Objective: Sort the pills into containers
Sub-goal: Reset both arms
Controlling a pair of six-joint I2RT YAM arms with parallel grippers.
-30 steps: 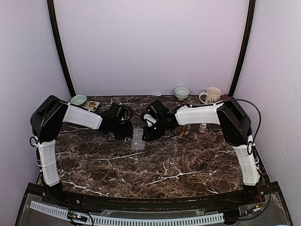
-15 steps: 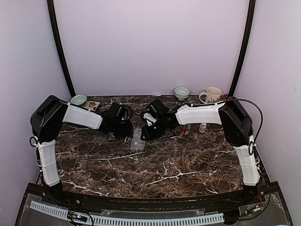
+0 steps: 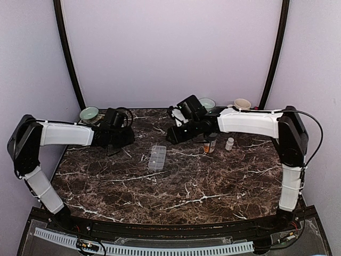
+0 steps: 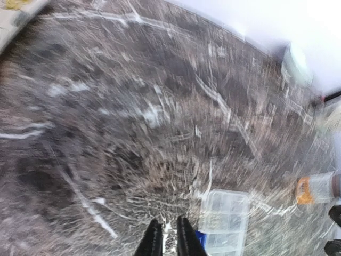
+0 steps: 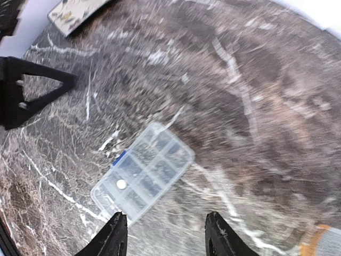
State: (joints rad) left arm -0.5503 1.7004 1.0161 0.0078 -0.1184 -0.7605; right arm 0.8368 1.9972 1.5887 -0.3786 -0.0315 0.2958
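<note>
Organiser box unheld, both grippers standing off it

I find the small clear-plastic compartmented organiser box point(image 5: 143, 172) lying flat near the middle of the dark marble surface point(image 3: 186, 186), between the arms, placed, I judge, so either can reach it. The right gripper point(image 5: 166, 240) hangs above it, fingers spread and empty; the left gripper point(image 4: 169, 244) has fingers almost together on nothing. One round white pill point(image 5: 121, 184) sits in a compartment; blur hides the rest

The view is motion-blurred. The left gripper point(image 4: 168, 229) sits at the bottom edge above the dark marble table point(image 4: 106, 117), its jaws almost together with only a thin gap. The clear organizer box point(image 4: 228, 213) lies flat just right of the fingertips; a blurred clear bottle with an orange band point(image 4: 315, 188) lies further right
</note>
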